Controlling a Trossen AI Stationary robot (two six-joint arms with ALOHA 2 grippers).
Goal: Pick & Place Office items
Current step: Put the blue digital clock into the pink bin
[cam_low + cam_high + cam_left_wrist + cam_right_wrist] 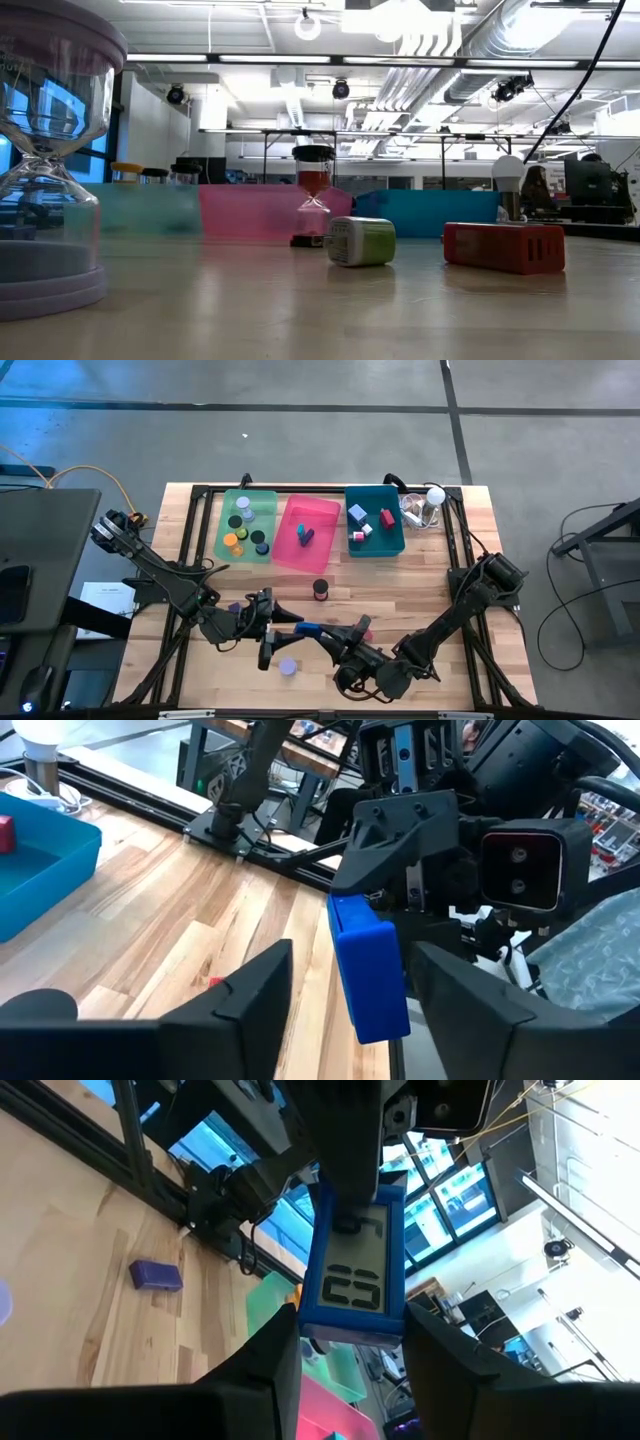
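Observation:
A blue block with a grey number display (355, 1275) is held up over the near middle of the table (308, 628). My right gripper (332, 633) comes from the table's right and is shut on it. My left gripper (284, 628) comes from the left and is open. In the left wrist view its two fingers stand on either side of the block's free end (372, 990), with a gap showing on one side. A lavender-topped sand timer, a purple block (234, 606) and a black-topped sand timer (320, 590) rest on the wood. My right gripper pinches the blue block between its two fingers by one short end (352, 1322), the end below the display. The fingers come level from the table's right. The block is lifted clear of the table and sticks out past the fingertips toward my left gripper.
Green (245, 525), pink (308, 532) and teal (375, 522) bins stand in a row at the far side, each with small pieces inside. A white ball-topped gadget (432, 500) is beside the teal bin. In the low view a green-white block (360, 242) and a red block (505, 247) lie on the table.

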